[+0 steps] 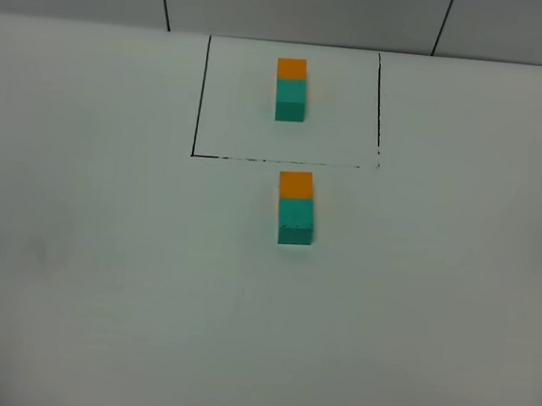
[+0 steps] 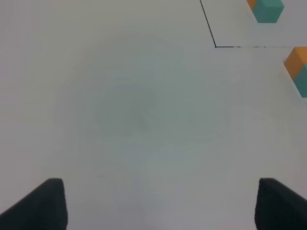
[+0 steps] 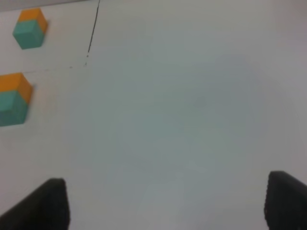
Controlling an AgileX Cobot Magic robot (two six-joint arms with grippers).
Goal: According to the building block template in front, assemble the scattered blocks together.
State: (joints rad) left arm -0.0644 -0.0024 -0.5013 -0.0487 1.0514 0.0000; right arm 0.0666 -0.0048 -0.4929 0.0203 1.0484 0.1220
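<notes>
The white bench carries a thin black drawn frame at the middle of its far edge. Inside the frame stands the template, an orange cube joined to a teal one. Just outside the frame's near line, the two loose blocks touch in the same order: orange block farther, teal block nearer. The left gripper and right gripper both hang with fingers spread apart, holding nothing, well clear of the blocks.

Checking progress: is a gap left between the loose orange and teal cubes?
No, the orange cube touches the teal cube.
</notes>
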